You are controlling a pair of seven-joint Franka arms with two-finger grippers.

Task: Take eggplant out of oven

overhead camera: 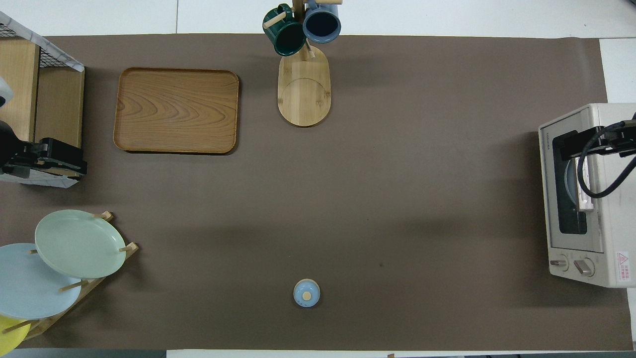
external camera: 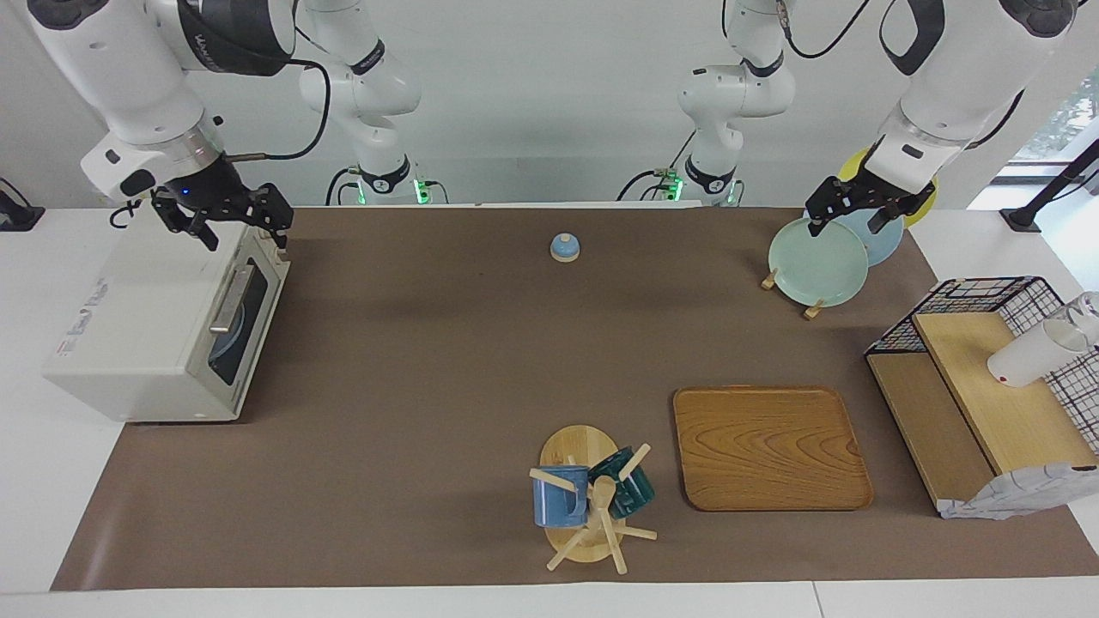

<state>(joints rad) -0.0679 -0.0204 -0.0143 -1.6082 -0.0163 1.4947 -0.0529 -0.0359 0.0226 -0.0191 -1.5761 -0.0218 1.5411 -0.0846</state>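
Note:
The off-white oven (external camera: 129, 326) stands at the right arm's end of the table with its dark glass door shut and its silver bar handle (external camera: 230, 300) facing the table's middle. It also shows in the overhead view (overhead camera: 611, 238). The eggplant is hidden; only a bluish plate shows dimly through the glass. My right gripper (external camera: 243, 232) is open and hovers over the top edge of the oven door, above the handle (overhead camera: 582, 184); it also shows in the overhead view (overhead camera: 564, 146). My left gripper (external camera: 848, 223) is open and empty, up near the plate rack, and waits.
A rack of plates (external camera: 817, 262) stands at the left arm's end. Near it is a wire shelf (external camera: 979, 386) with a white cup. A wooden tray (external camera: 768, 446) and a mug tree (external camera: 588, 498) lie farther from the robots. A small blue knobbed lid (external camera: 564, 247) sits mid-table near the robots.

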